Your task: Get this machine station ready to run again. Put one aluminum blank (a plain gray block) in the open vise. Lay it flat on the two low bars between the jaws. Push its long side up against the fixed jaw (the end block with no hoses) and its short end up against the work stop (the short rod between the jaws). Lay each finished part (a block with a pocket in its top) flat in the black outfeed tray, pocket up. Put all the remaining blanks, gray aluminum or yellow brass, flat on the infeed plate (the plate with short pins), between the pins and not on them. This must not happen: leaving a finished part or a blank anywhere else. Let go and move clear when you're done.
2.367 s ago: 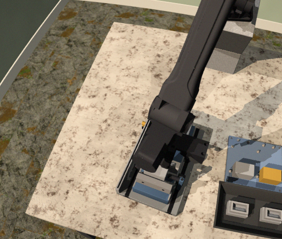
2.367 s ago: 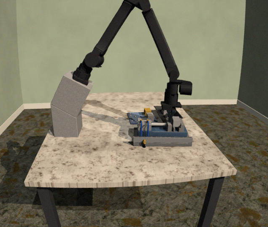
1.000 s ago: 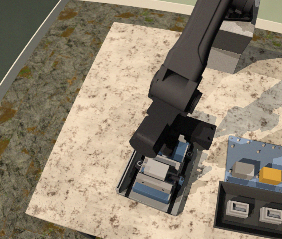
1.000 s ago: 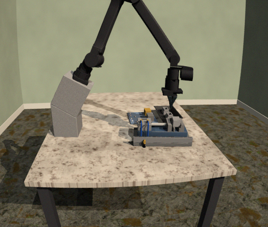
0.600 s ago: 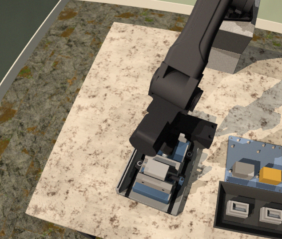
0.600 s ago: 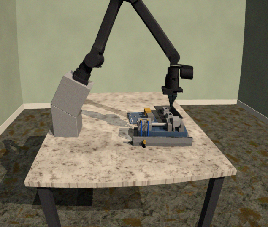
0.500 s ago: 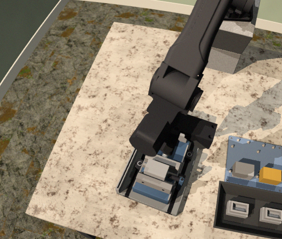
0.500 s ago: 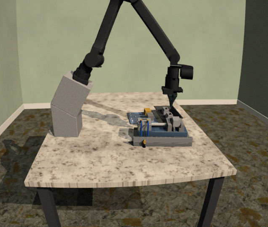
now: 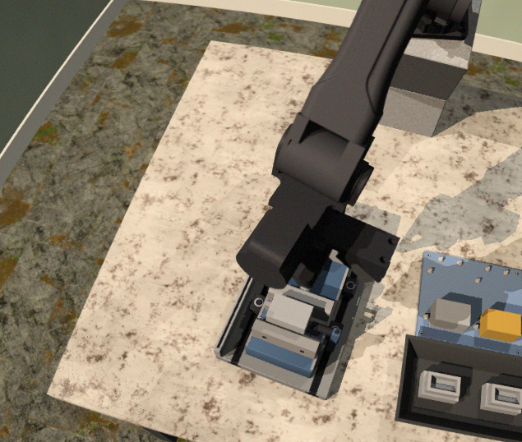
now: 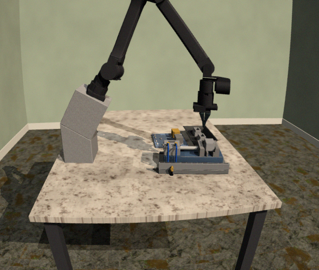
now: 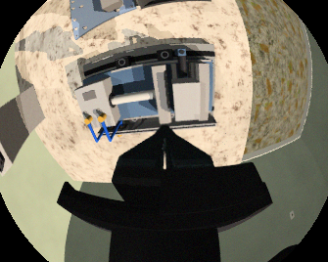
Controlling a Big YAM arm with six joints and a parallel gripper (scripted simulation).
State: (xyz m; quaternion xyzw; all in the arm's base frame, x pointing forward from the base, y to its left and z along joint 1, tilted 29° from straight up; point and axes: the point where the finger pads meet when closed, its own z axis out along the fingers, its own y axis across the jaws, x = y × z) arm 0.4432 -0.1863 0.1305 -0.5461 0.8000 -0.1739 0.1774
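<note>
My gripper (image 10: 203, 125) (image 11: 164, 130) is shut and empty, above the vise. A gray blank (image 9: 289, 310) (image 10: 210, 144) (image 11: 187, 100) sits between the jaws, its long side along the fixed jaw (image 9: 284, 336) (image 11: 204, 100) with no clear gap. Its short end is close to the work stop (image 11: 182, 64); contact is unclear. The bars are hidden. Another gray blank (image 9: 450, 314) and a brass blank (image 9: 501, 325) (image 10: 175, 132) lie on the infeed plate (image 9: 456, 285), with pins close beside them. Two finished parts (image 9: 440, 385) (image 9: 502, 398) lie pocket up in the black outfeed tray (image 9: 408, 379).
The moving jaw (image 11: 162, 95) stands apart from the blank, with a pale rod (image 11: 131, 98) behind it. Blue hoses (image 10: 172, 152) (image 11: 108, 134) loop at the vise's hose end. The tray adjoins the infeed plate's edge. The arm's base (image 10: 79, 148) stands behind.
</note>
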